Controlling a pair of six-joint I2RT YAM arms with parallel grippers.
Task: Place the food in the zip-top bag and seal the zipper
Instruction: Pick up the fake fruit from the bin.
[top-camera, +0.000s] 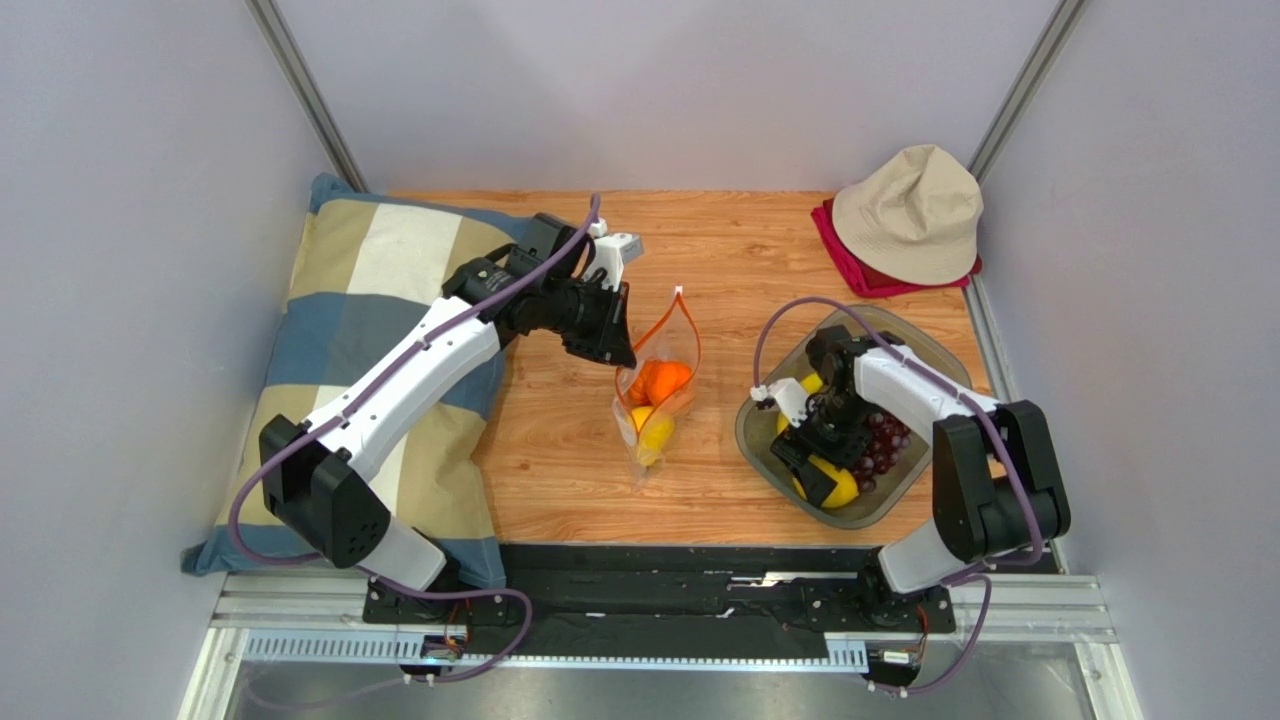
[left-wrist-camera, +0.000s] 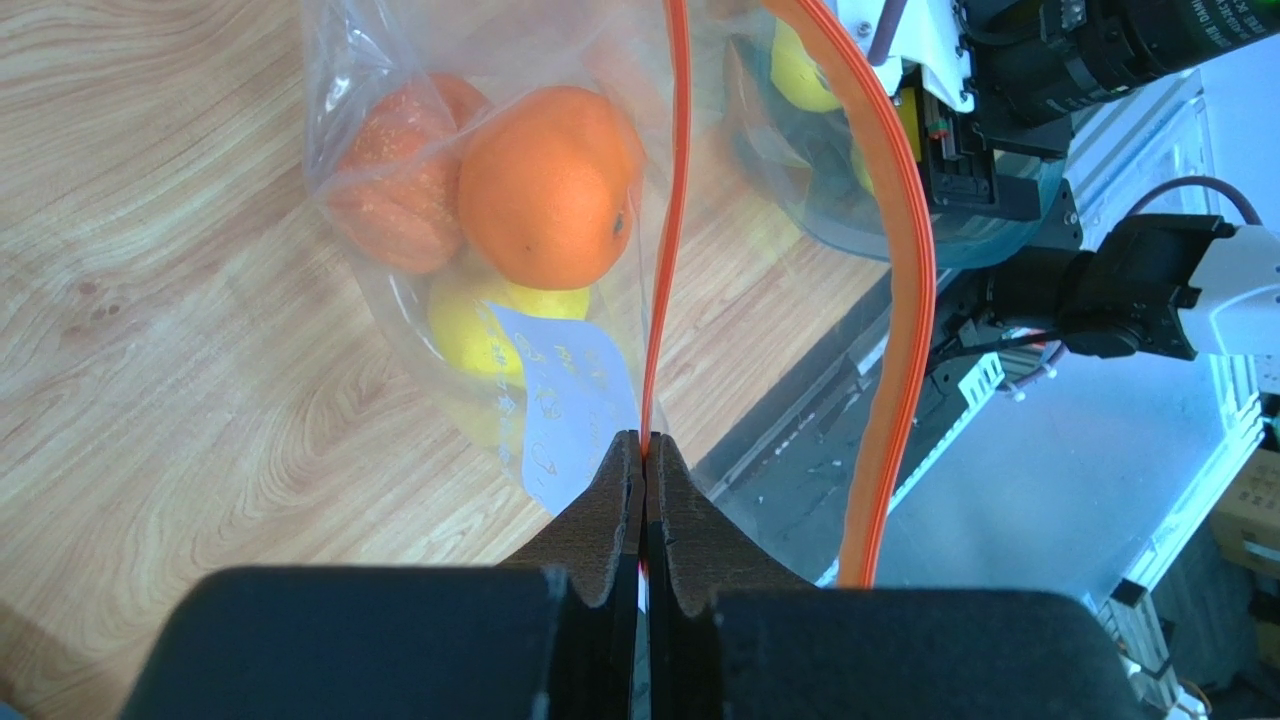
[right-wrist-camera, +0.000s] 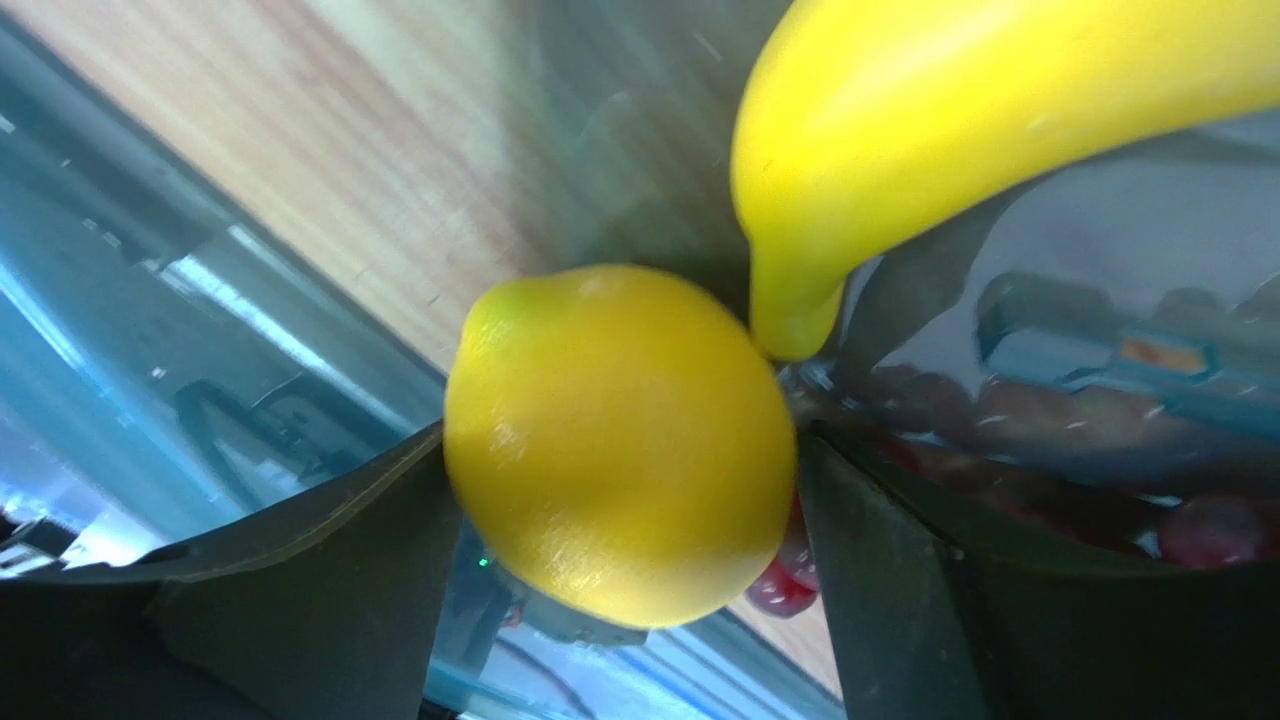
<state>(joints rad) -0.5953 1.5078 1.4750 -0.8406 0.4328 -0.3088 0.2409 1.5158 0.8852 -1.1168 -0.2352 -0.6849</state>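
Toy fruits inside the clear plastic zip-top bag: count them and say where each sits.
3. In the left wrist view: a rough orange pumpkin-like piece on the left, a smooth round orange beside it, a yellow fruit below both, partly behind the white label. Others may be hidden.

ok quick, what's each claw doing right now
left claw: closed on the zipper
right claw: closing on the lemon, fingers at both its sides

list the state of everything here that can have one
zip-top bag: mouth open, orange and other fruit inside
zipper: unsealed, two strips spread apart
left gripper: shut on one zipper strip
right gripper: closing on the lemon in the tray
banana: in the tray, not gripped
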